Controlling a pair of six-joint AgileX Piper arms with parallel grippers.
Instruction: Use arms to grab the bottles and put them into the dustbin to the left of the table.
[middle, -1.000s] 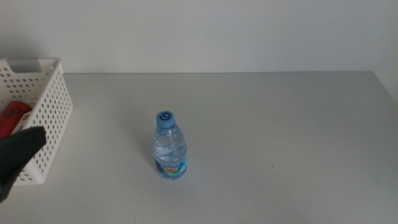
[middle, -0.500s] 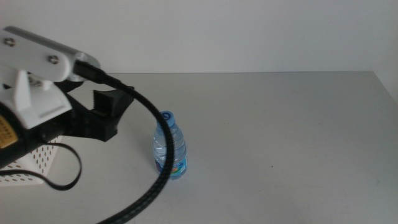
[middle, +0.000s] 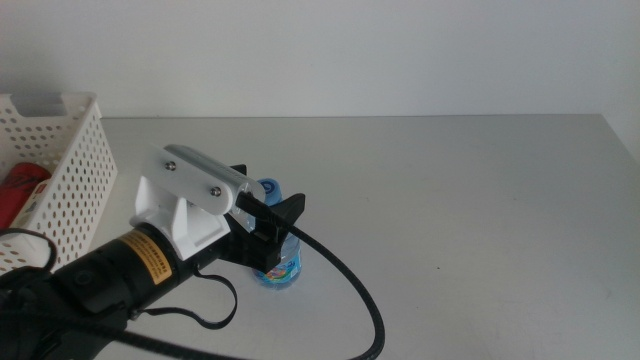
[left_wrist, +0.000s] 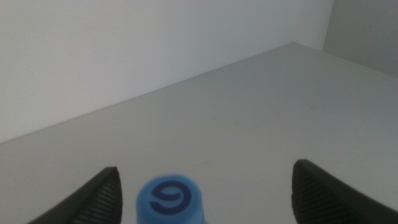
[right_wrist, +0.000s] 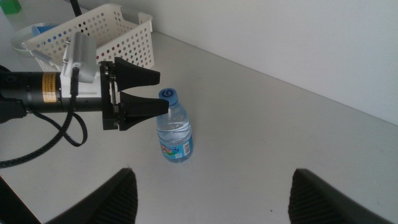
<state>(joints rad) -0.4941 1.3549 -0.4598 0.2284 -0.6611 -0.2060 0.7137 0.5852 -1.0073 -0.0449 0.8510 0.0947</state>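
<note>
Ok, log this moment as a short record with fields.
water bottle: upright on the table, blue cap up
left end effector: jaws open, one on each side of the bottle's cap, not closed on it
right end effector: jaws open, held above the table, away from the bottle
dustbin: white perforated basket at the table's left, something red inside

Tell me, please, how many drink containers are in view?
2: a water bottle standing mid-table inside the left gripper, and a red can in the basket; more may be hidden there.
</note>
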